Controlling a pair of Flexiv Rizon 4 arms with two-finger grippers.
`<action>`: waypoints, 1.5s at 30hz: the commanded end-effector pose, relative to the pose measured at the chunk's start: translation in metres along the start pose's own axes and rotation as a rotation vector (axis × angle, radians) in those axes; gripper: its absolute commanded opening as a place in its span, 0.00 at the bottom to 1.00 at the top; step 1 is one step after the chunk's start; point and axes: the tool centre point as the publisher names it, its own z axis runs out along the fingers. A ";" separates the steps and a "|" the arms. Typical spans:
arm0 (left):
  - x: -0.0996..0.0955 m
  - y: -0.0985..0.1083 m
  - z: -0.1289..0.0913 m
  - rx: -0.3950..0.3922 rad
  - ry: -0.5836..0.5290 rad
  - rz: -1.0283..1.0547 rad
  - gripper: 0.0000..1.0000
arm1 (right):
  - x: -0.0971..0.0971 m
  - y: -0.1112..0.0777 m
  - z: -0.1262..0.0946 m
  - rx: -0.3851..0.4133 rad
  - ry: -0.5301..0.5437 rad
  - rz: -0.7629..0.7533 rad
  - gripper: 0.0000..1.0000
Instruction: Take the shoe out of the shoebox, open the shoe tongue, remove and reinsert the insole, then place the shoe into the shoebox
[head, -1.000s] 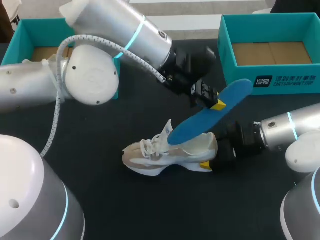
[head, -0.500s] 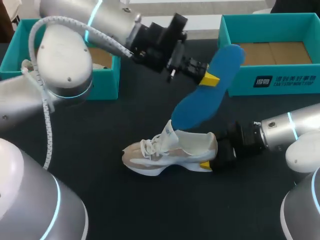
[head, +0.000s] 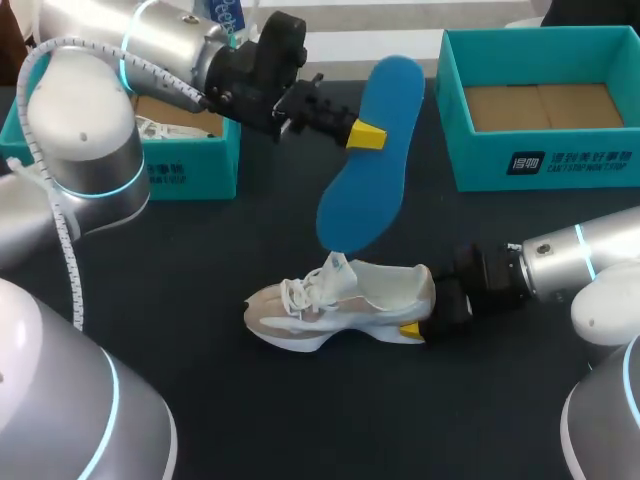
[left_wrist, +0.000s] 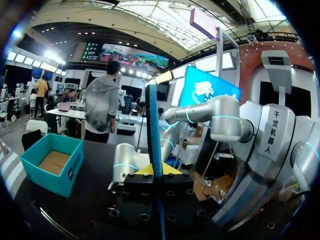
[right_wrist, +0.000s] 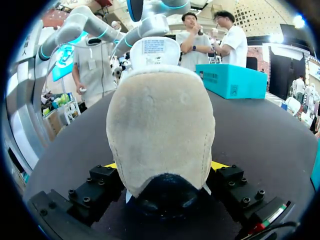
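Head view: left arm comes in from the left, and the left end effector (head: 368, 135) pinches the blue insole (head: 372, 150) by its edge. The insole is up in the air and tilted, with its lower end just above the tongue of the shoe (head: 340, 298) and its upper end toward the far side. The beige-white shoe stands upright on the black desk (head: 200, 380), near the middle, toe pointing left. The right end effector (head: 415, 322) comes in from the right and is clamped on the shoe's heel; one yellow tip shows on the near side. A teal shoebox (head: 540, 165) stands open at far right, apart from the shoe. A second teal box (head: 190, 165) is at far left, partly behind the left arm, with something white inside.

Left wrist view: insole (left_wrist: 152, 125) seen edge-on, squeezed between the yellow tips of the left end effector (left_wrist: 155, 170). A teal shoebox (left_wrist: 50, 162) stands on the desk off to one side.

Right wrist view: the shoe's heel (right_wrist: 160, 125) sits between the fingers of the right end effector (right_wrist: 165, 167), yellow tips touching both sides. A teal shoebox (right_wrist: 230, 80) is further ahead on the desk (right_wrist: 260, 140).
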 end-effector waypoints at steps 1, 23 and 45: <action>0.000 -0.001 0.001 -0.003 -0.001 0.000 0.00 | 0.000 -0.007 0.010 0.003 0.000 0.001 0.00; 0.033 -0.021 0.005 0.086 0.009 -0.093 0.00 | 0.000 -0.007 0.010 0.003 0.000 0.001 0.00; 0.083 -0.068 -0.012 0.220 -0.167 -0.566 0.00 | 0.000 -0.007 0.010 0.003 0.000 0.001 0.00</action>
